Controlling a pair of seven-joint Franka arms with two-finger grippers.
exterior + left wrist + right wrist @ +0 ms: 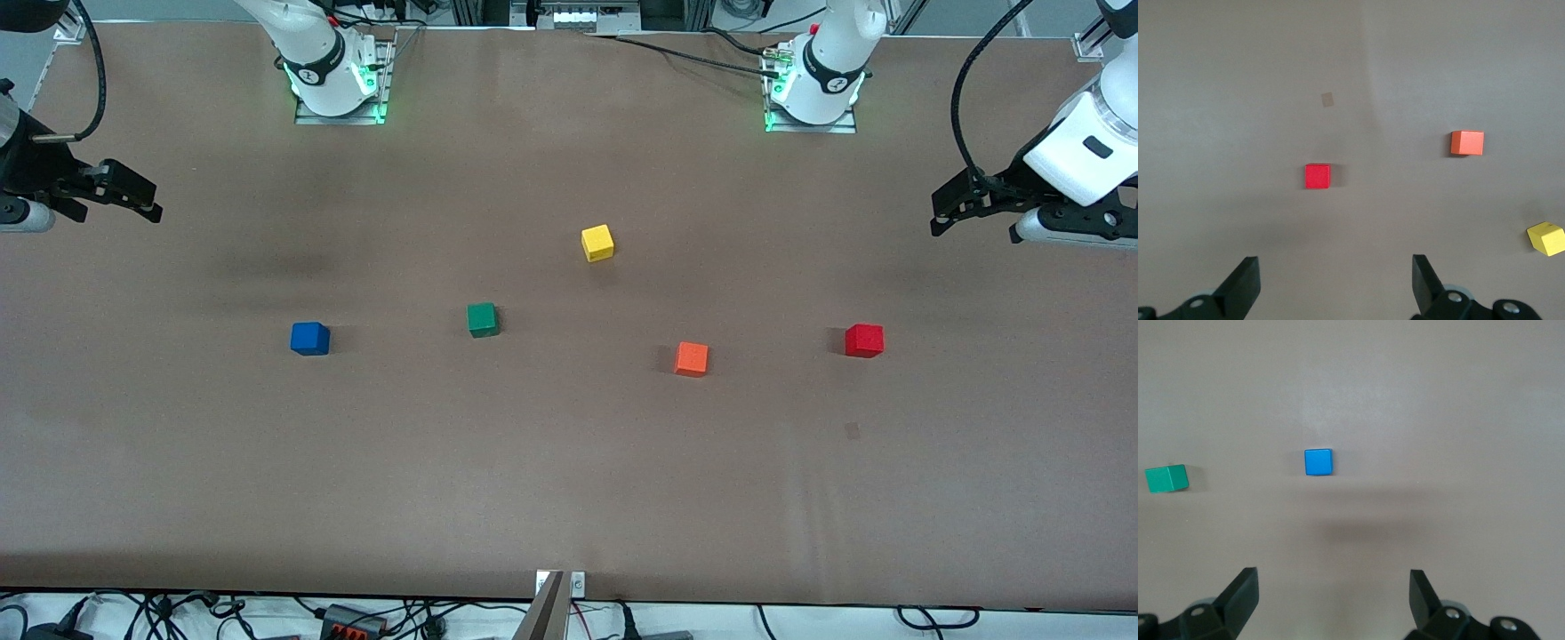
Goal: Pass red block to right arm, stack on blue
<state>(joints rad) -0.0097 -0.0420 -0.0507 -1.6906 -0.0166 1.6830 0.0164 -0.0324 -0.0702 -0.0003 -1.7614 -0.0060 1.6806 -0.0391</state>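
Front view: five cubes, one each red block (864, 340), blue (309, 339), green (482, 320), orange (691, 359), yellow (597, 243); both grippers' fingers open.

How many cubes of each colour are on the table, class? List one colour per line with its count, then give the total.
red block: 1
blue: 1
green cube: 1
yellow cube: 1
orange cube: 1
Total: 5 cubes

White arms, black-banded joints, cables
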